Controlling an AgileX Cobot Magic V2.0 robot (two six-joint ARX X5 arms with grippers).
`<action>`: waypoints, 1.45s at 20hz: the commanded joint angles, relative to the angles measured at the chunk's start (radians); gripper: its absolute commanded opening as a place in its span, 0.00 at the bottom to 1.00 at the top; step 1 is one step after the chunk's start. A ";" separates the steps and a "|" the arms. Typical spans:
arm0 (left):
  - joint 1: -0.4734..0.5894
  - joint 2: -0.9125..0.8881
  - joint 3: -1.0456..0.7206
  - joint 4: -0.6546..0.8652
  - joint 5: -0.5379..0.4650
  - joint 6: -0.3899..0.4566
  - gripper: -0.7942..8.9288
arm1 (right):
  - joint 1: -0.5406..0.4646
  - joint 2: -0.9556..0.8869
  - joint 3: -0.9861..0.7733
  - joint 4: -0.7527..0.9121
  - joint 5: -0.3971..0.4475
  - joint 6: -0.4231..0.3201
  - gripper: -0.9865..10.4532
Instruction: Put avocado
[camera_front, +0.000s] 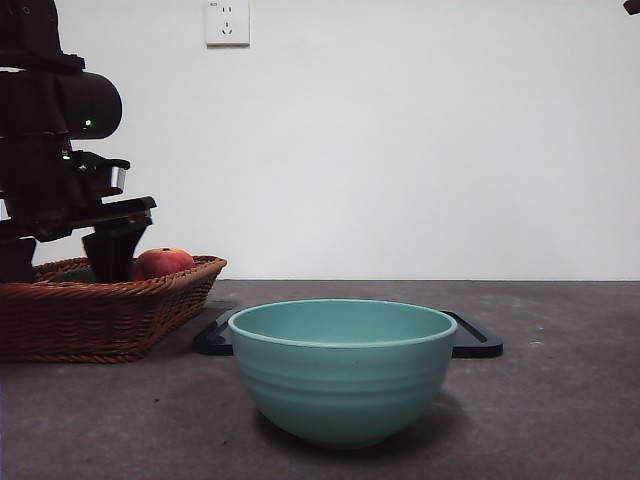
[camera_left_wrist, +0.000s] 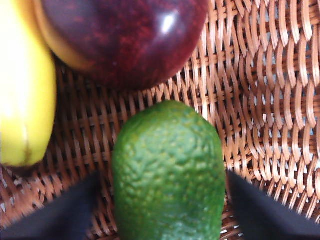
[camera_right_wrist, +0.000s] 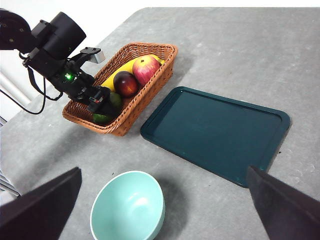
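Note:
The avocado (camera_left_wrist: 167, 150), dull green with bumpy skin, lies on the floor of a wicker basket (camera_left_wrist: 270, 75). My left gripper (camera_left_wrist: 162, 176) is down in the basket, open, with one jaw on each side of the avocado and a small gap at each side. In the front view the left gripper (camera_front: 65, 262) reaches into the basket (camera_front: 120, 320) at the far left. In the right wrist view the avocado (camera_right_wrist: 115, 100) shows just past the left gripper (camera_right_wrist: 100, 102). My right gripper (camera_right_wrist: 162, 172) is open and empty, high above the table.
A dark maroon fruit (camera_left_wrist: 125, 40) and a yellow banana (camera_left_wrist: 25, 90) lie close beyond the avocado. A red-orange apple-like fruit (camera_front: 163, 262) sits at the basket's end. A teal bowl (camera_front: 340, 370) stands in front. A dark tray (camera_right_wrist: 215, 130) lies beside the basket.

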 joint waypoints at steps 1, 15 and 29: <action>-0.004 0.021 0.023 -0.001 -0.004 0.008 0.33 | 0.004 0.003 0.019 0.003 -0.003 0.011 0.59; -0.119 -0.227 0.138 -0.247 0.069 -0.025 0.32 | 0.004 0.003 0.019 0.003 -0.002 0.011 0.59; -0.615 -0.248 0.138 -0.210 0.098 -0.130 0.32 | 0.004 0.003 0.019 0.004 0.000 0.010 0.59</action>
